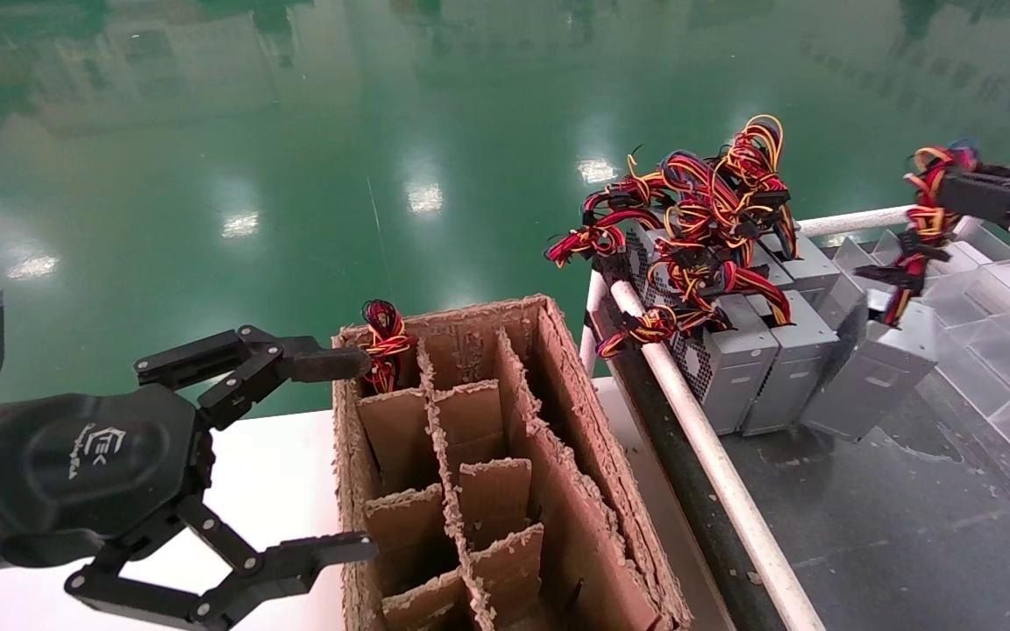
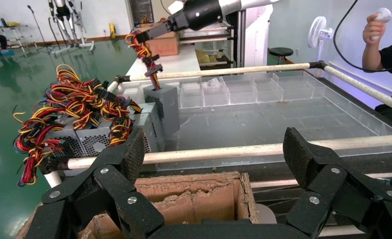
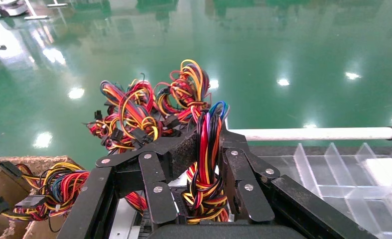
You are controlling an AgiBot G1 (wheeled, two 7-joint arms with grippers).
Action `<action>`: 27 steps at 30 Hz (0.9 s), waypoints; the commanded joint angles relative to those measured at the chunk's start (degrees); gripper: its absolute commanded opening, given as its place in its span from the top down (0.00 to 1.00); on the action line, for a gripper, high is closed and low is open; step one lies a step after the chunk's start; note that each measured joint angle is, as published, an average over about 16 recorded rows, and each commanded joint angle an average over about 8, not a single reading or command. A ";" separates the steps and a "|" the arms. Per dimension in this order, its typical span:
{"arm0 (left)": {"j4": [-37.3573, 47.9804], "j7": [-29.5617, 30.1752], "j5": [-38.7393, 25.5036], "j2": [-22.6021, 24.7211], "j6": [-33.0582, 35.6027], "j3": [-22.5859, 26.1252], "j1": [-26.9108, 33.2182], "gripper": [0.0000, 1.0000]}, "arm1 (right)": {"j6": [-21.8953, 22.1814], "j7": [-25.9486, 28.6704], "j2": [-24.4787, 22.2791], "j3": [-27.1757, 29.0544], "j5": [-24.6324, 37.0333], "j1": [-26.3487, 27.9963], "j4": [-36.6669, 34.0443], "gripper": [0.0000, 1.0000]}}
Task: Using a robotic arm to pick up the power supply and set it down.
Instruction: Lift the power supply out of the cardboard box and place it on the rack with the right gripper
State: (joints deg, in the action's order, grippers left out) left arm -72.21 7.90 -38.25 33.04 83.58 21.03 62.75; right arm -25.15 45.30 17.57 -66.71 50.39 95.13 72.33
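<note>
My right gripper (image 1: 939, 188) (image 3: 206, 144) is shut on the red, yellow and black wire bundle (image 3: 203, 169) of a grey power supply (image 1: 882, 372) (image 2: 166, 102). That box hangs tilted under the bundle, at the right end of a row of other power supplies (image 1: 737, 364), with its lower edge close to the dark tray floor (image 1: 864, 517). At the lower left, my left gripper (image 1: 360, 454) (image 2: 214, 152) stands open and holds nothing, next to the near-left side of the brown cardboard box (image 1: 575, 438).
The cardboard box has dividers, and a wire bundle (image 1: 387, 343) sticks up from its far-left compartment. A white tube rail (image 1: 698, 429) edges the tray. Clear plastic bins (image 1: 1005, 350) line the tray's right side. A person (image 2: 383, 45) stands beyond the tray.
</note>
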 commanded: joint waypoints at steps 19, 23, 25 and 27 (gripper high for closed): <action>0.00 0.00 0.01 0.00 0.00 0.01 0.00 0.00 | -3.05 -1.98 11.80 -0.74 1.76 2.23 -9.98 0.36; 0.00 0.00 0.01 0.00 0.00 0.01 0.00 0.00 | -3.61 -2.17 12.76 -0.88 1.79 2.29 -11.25 0.00; 0.00 -0.01 0.01 0.00 0.00 0.01 0.00 0.00 | -3.87 -2.27 12.99 -0.88 1.74 2.29 -11.66 0.00; 0.00 -0.01 0.01 0.00 0.00 0.01 0.00 0.00 | -4.13 -2.42 13.07 -0.85 1.65 2.26 -11.92 0.00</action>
State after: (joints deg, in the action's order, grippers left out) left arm -72.21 7.89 -38.24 33.03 83.58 21.04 62.75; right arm -29.21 42.81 30.41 -67.53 52.04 97.32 60.65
